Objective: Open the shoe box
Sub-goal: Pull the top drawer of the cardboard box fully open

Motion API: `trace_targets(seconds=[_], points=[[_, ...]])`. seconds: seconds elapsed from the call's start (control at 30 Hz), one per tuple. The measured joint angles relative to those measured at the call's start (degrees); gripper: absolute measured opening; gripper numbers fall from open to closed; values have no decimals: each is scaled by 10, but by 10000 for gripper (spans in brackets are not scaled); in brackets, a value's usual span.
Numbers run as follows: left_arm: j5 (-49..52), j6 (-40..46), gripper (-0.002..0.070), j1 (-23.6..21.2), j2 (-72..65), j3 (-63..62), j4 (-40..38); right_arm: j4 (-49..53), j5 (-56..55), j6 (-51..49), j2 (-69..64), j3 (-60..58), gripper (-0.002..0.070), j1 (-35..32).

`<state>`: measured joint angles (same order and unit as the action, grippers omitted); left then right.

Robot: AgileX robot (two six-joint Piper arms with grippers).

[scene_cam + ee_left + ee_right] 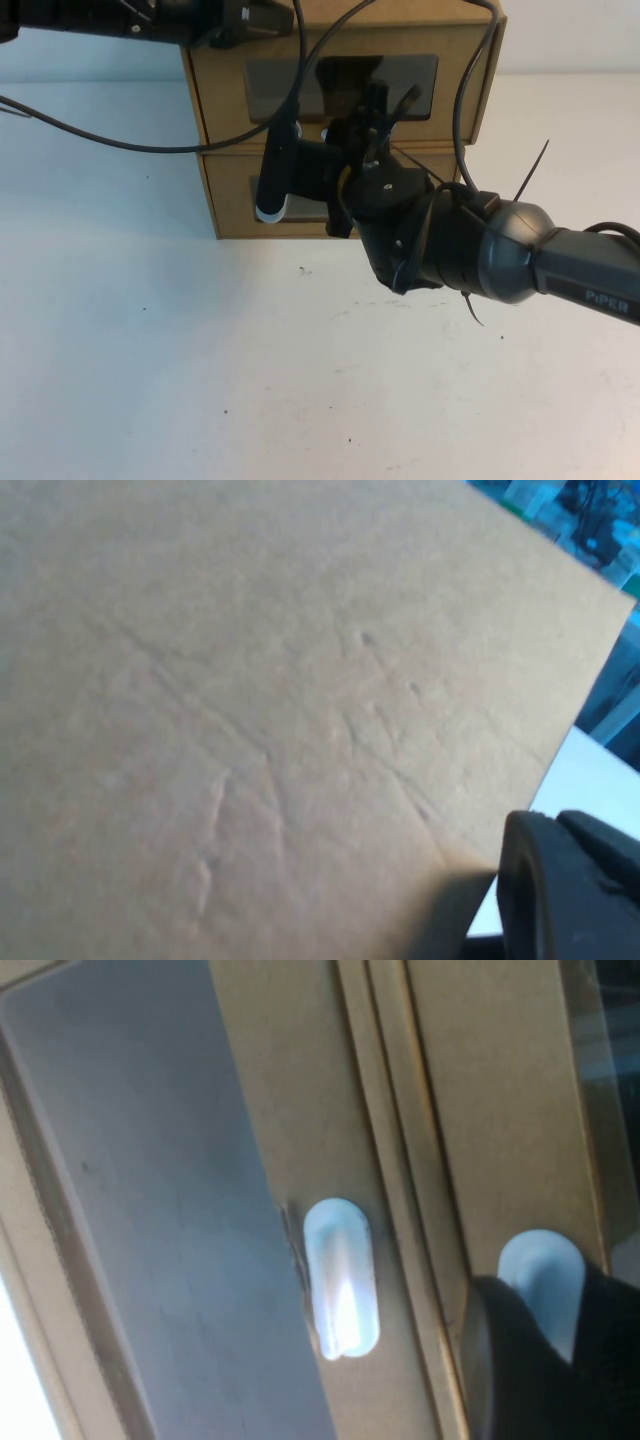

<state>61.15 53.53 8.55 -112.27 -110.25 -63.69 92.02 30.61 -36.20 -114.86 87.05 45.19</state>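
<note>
Two brown cardboard shoe boxes stand stacked at the back of the white table, the upper box (340, 75) on the lower box (240, 195). Each has a dark window in its front. In the right wrist view, two white pull tabs sit on either side of the seam between the boxes. One tab (342, 1278) is free. My right gripper (378, 112) is shut on the other tab (540, 1272), with dark fingers on both sides of it. I cannot tell which box that tab belongs to. My left gripper (252, 20) rests over the upper box's top (250, 710).
Black cables (200, 140) loop across the box fronts and over the right arm (500, 250). The white table (200, 360) stretches in front of the boxes. A table edge and blue background show past the box top in the left wrist view.
</note>
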Motion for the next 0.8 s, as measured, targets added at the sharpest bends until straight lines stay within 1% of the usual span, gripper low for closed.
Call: trace_targets(seconds=[0.13,0.27,0.43,0.5,0.7,0.8], points=[[-5,11,-6,0,0,-5,-21,-8,0,0,1,0,118,1],[-11,15,-6,0,0,-37,-17,-10,0,1,3,0,118,1],[-54,-14,-6,6,2,-83,46,-11,0,2,3,0,118,1],[-70,-18,-6,17,1,-91,70,-12,0,2,3,0,118,1],[-91,-23,-6,51,-53,-119,106,-12,0,2,3,0,118,1],[-108,-29,-6,56,-78,-136,101,-15,0,2,3,0,118,1]])
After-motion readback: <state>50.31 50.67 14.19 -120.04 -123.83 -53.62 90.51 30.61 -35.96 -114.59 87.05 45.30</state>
